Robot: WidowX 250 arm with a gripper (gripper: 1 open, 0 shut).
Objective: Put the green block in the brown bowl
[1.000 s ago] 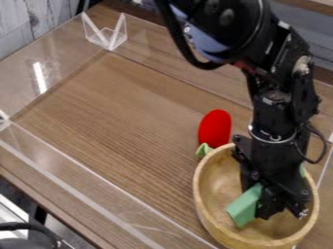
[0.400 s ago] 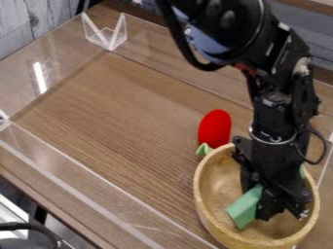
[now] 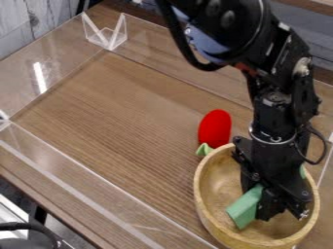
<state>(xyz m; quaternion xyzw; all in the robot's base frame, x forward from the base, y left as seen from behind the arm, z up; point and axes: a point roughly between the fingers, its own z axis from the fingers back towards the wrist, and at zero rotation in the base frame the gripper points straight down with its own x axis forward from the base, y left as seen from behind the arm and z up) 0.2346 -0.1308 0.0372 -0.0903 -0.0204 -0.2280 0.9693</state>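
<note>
Nothing has shifted since the earlier frames: the claw (image 3: 264, 197) stays clamped shut on the green block (image 3: 246, 207), pointing down inside the brown bowl (image 3: 209, 197). The block sits tilted, low within the bowl on the bench (image 3: 117, 117).

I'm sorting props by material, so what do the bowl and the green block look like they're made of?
Bowl: looks like light wood with a smooth finish; faint grain, thick tan rim. Green block: matte and plain, maybe painted wood or foam; can't tell which.
</note>
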